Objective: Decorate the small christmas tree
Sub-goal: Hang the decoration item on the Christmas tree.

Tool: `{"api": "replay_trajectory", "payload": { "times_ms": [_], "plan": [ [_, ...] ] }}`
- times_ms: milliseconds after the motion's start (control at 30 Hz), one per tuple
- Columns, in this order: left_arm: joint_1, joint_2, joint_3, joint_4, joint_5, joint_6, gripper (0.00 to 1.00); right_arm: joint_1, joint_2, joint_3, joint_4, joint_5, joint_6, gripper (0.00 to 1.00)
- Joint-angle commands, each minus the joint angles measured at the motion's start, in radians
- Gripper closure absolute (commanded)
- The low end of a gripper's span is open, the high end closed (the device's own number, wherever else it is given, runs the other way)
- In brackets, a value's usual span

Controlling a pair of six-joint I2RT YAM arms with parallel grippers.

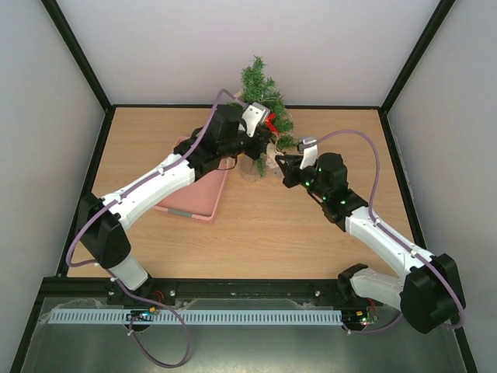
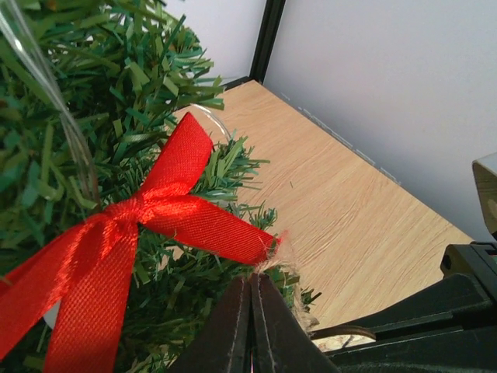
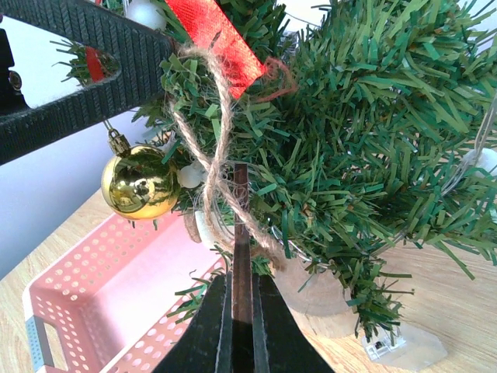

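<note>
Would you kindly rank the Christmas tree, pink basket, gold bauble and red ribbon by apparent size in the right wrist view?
1. Christmas tree, filling most of the view.
2. Pink basket, cut off at the frame edge.
3. Gold bauble and red ribbon look alike; the ribbon runs out of frame, so unranked.

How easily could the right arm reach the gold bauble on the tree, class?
Probably yes: the gold bauble hangs free, close beside the right gripper. That gripper is shut, though, and the left gripper crowds the space just above the bauble.

Small christmas tree upright, partly decorated
</note>
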Motion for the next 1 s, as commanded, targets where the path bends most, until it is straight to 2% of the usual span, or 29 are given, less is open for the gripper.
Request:
{"api": "replay_trajectory", "payload": {
  "times_ms": [0, 700, 767, 967],
  "plan": [
    [0.006, 0.018, 0.036, -0.02, -0.025, 0.016, 0.98, -0.004, 0.012, 0.03, 0.045, -0.008, -0.012, 0.98],
    [0.006, 0.018, 0.036, -0.023, -0.051, 0.025, 0.98, -0.003, 0.061, 0.038, 0.039, -0.007, -0.011, 0.97],
    [0.006, 0.018, 0.036, -0.023, -0.049, 0.025, 0.97, -0.004, 0.05, 0.034, 0.032, -0.002, -0.01, 0.93],
    [0.006, 0.02, 0.033, -0.027, -0.04, 0.025, 0.97, -0.004, -0.007, 0.03, -0.026, 0.006, -0.008, 0.71]
  ]
}}
